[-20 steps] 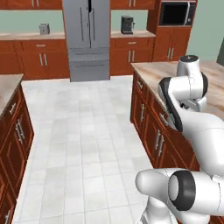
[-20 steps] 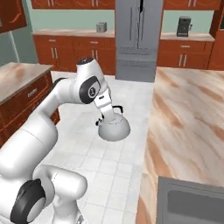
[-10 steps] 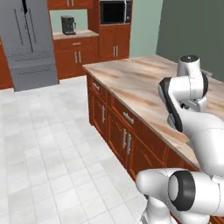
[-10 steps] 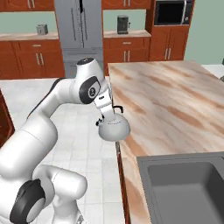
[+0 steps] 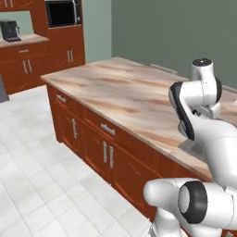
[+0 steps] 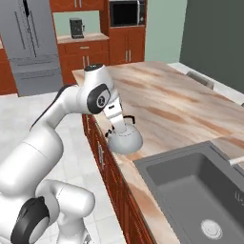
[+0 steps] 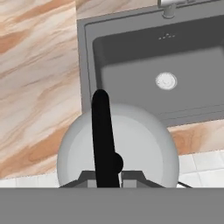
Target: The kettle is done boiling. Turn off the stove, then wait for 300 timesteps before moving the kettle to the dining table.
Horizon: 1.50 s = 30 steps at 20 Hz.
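Observation:
My gripper (image 6: 118, 127) is shut on the thin black handle of the silver-grey kettle (image 6: 125, 141). The kettle hangs upright at the near edge of the dining table (image 6: 171, 105), just left of the sink's corner. I cannot tell whether its base touches the marbled top. In the hand view the kettle (image 7: 131, 144) bulges under my gripper (image 7: 107, 177), with its handle (image 7: 102, 131) running up between the fingers, and the dining table (image 7: 39, 78) lies behind it. The dining table (image 5: 120, 92) stretches away in the left base view. The stove is out of view.
A dark grey sink (image 6: 164, 178) is set into the island right of the kettle, and its basin (image 7: 131, 65) and faucet base (image 7: 168, 6) show ahead of the hand. A fridge (image 6: 31, 38), a coffee machine (image 6: 76, 27) and a microwave (image 6: 126, 13) stand along the far wall. White tiled floor (image 5: 28, 162) lies left of the island.
The whole picture has shifted as the base swung toward the island. The kettle, which hung over the floor a second ago, now hangs at the island's edge, still in the same grip.

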### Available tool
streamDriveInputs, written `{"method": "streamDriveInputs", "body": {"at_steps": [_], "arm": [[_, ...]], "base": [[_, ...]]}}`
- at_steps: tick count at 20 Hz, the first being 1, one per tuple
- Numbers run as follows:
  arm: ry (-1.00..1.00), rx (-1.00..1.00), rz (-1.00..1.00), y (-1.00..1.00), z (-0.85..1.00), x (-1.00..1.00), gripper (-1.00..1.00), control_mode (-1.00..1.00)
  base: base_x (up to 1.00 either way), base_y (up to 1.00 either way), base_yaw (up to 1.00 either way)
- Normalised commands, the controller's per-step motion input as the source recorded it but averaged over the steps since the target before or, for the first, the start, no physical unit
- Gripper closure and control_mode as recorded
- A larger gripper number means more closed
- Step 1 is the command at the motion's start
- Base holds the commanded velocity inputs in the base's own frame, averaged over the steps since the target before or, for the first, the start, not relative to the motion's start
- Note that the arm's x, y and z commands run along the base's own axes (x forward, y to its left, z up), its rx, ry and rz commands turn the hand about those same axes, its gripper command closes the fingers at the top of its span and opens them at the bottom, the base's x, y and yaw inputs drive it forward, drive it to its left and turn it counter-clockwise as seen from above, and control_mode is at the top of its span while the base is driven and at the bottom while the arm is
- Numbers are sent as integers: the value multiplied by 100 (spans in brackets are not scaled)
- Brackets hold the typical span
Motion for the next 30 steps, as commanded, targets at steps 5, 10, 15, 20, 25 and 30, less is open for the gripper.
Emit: {"method": "streamDriveInputs", "body": {"at_steps": [5, 10, 15, 20, 25, 30], "arm": [[0, 0, 0, 0, 0, 0, 100, 100], [0, 0, 0, 0, 0, 0, 100, 100], [0, 0, 0, 0, 0, 0, 100, 100], [0, 0, 0, 0, 0, 0, 100, 100], [0, 0, 0, 0, 0, 0, 100, 100], [0, 0, 0, 0, 0, 0, 100, 100]], "base": [[41, 76, -41], [48, 80, -35], [46, 79, -34], [35, 84, -35], [25, 85, -36], [23, 91, -39]]}}
